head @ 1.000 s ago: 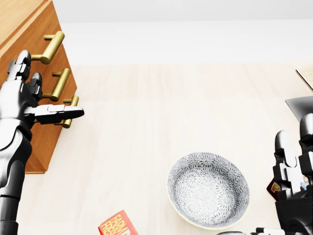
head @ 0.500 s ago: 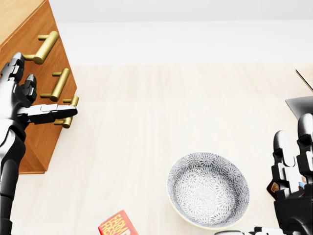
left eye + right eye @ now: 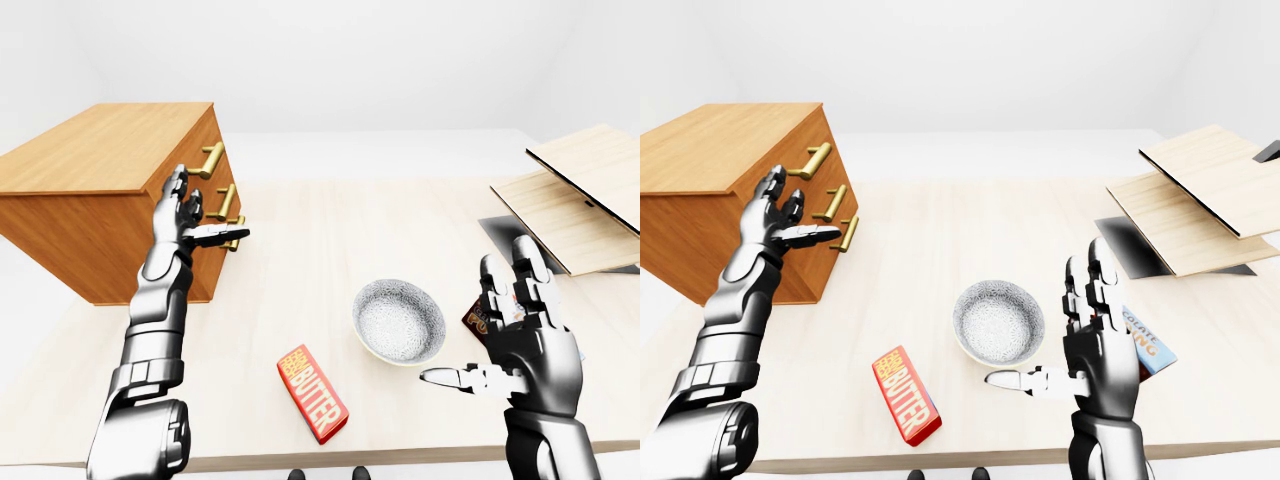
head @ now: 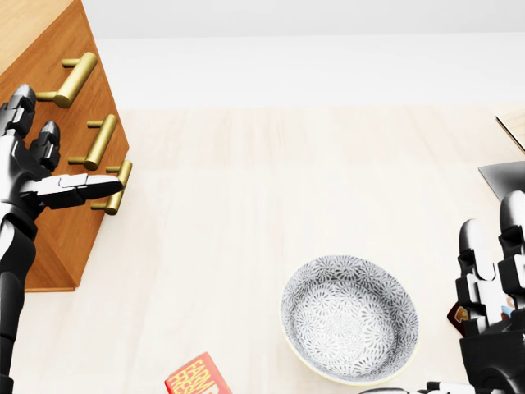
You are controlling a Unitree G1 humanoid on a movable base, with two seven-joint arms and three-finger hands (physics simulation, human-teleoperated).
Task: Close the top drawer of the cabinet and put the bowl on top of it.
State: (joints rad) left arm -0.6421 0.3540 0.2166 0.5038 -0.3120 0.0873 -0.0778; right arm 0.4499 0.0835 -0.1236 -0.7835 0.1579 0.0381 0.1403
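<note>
Sitting upright on the pale table [image 3: 330,230], the patterned bowl [image 3: 399,320] lies well apart from the wooden cabinet [image 3: 100,150] at the left-eye view's left, whose three brass-handled drawer fronts look level with one another. The left hand [image 3: 780,225] is up at those fronts beside the lower two handles, fingers spread, gripping nothing, while the right hand [image 3: 525,340] stands just right of the bowl, fingers straight up, thumb pointing toward it, also empty; a red butter box [image 3: 312,392] lies below-left of the bowl

left-eye view | cabinet [image 3: 100,170] left | bowl [image 3: 399,320] centre on table [image 3: 330,230] | butter box [image 3: 312,393] lower-left of bowl
</note>
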